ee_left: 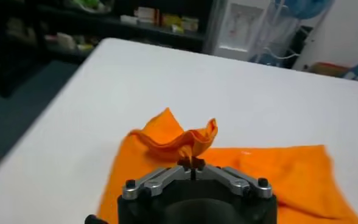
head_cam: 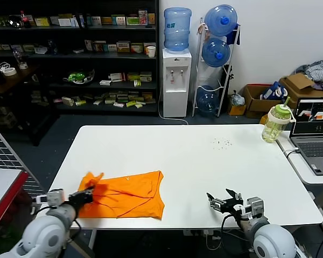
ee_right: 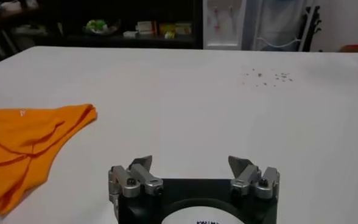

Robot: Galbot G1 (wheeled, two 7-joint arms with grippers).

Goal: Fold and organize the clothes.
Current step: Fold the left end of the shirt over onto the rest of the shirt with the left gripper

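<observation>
The clothes are one orange T-shirt (head_cam: 130,196), lying partly folded near the front left of the white table (head_cam: 194,161). My left gripper (head_cam: 89,194) is shut on the shirt's left edge, and a pinched fold of orange cloth (ee_left: 185,141) rises just beyond its fingertips. In the left wrist view the left gripper (ee_left: 192,165) shows its jaws closed together on that fold. My right gripper (head_cam: 224,200) hovers open over bare table at the front right, well apart from the shirt (ee_right: 27,137). Its fingers (ee_right: 141,165) stand wide with nothing between them in the right wrist view, where the gripper (ee_right: 192,163) faces bare tabletop.
A green-lidded bottle (head_cam: 275,122) stands at the table's far right corner beside a laptop (head_cam: 315,137) on a side desk. Small dark specks (head_cam: 222,142) dot the tabletop. Shelves (head_cam: 75,54) and a water dispenser (head_cam: 176,80) stand behind the table.
</observation>
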